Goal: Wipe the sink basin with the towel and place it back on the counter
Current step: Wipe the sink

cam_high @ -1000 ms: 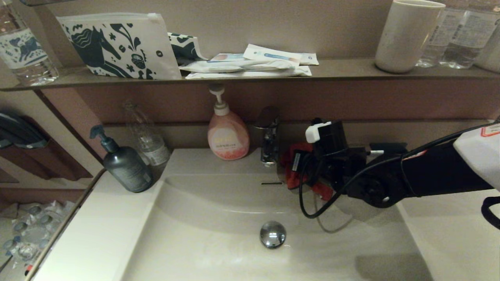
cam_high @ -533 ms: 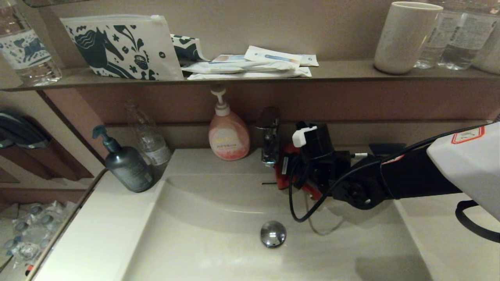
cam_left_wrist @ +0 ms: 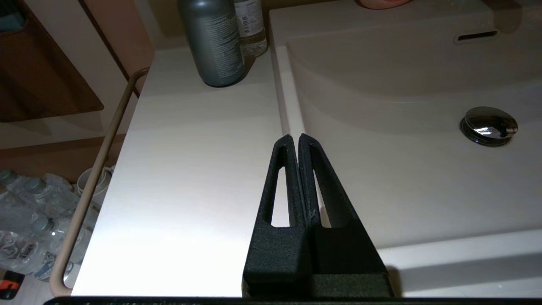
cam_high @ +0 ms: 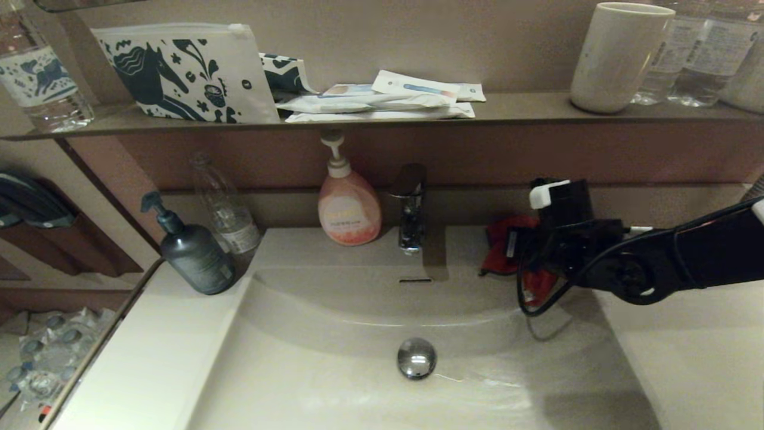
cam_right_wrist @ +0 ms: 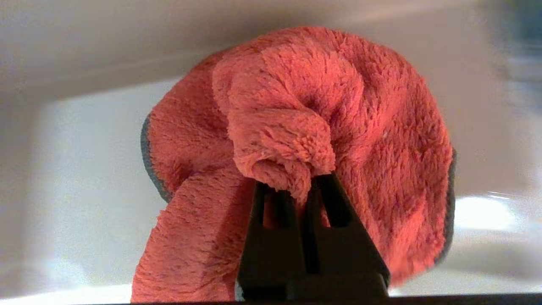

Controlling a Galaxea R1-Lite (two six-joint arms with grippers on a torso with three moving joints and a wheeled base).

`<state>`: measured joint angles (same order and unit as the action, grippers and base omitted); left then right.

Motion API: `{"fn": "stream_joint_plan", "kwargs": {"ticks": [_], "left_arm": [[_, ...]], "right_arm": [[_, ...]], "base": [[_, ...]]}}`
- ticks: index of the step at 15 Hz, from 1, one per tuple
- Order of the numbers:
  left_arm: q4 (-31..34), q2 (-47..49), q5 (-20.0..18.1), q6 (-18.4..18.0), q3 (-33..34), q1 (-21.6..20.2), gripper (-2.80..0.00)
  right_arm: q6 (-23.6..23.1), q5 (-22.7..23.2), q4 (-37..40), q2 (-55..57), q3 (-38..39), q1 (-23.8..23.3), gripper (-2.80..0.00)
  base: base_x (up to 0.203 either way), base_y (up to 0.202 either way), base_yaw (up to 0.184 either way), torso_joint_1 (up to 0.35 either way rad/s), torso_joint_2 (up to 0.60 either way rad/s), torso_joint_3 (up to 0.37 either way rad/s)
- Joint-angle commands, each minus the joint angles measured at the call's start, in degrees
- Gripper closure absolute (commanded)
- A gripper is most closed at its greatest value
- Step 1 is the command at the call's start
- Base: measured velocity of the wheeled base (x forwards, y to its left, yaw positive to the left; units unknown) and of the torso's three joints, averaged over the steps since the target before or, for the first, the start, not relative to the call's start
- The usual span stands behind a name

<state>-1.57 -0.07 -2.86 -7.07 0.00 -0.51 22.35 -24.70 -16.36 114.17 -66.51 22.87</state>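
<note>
At far left: the left end effector (cam_left_wrist: 298, 142) hangs parked over the table (cam_left_wrist: 190, 169) edge, fingers pressed together, holding nothing.
Sink basin (cam_high: 334, 358): wet streaks show near the drain plug (cam_high: 416, 358).
Faucet (cam_high: 410, 209): the towel (cam_high: 504, 251) has swung away from it to the right within the last second.
Right end effector (cam_right_wrist: 309, 186): clamped on a bunched fold of the towel, now at the basin's back right rim.
Meaning: likely the wiping is ending and the cloth heads to the table.

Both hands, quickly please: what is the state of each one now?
Left hand: closed, holding nothing, parked above the off-white counter.
Right hand: closed on the red-orange terry towel.
</note>
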Motion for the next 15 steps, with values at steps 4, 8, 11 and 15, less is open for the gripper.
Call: {"fn": "stream_joint_plan", "kwargs": {"ticks": [4,8,11,15], "left_arm": [[-0.1,0.1,0.0,0.0,0.0,0.0,0.0],[-0.1,0.1,0.0,0.0,0.0,0.0,0.0],[0.0,0.1,0.0,0.0,0.0,0.0,0.0],[0.0,0.1,0.0,0.0,0.0,0.0,0.0]], "right_arm": [[-1.6,0.8,-0.2,-7.4,6.7,-6.2,0.0],[-2.3,1.3,0.8,-12.1,10.0,-3.9,0.0],[-2.3,1.2,4.4,-16.2,9.8,0.4,0.0],[-2.0,1.0,13.9,-23.2,10.0,4.7,0.0]], "base": [[0.0,0.0,0.0,0.0,0.0,0.0],[0.0,0.0,0.0,0.0,0.0,0.0],[0.0,0.0,0.0,0.0,0.0,0.0],[0.0,0.0,0.0,0.0,0.0,0.0]]}}
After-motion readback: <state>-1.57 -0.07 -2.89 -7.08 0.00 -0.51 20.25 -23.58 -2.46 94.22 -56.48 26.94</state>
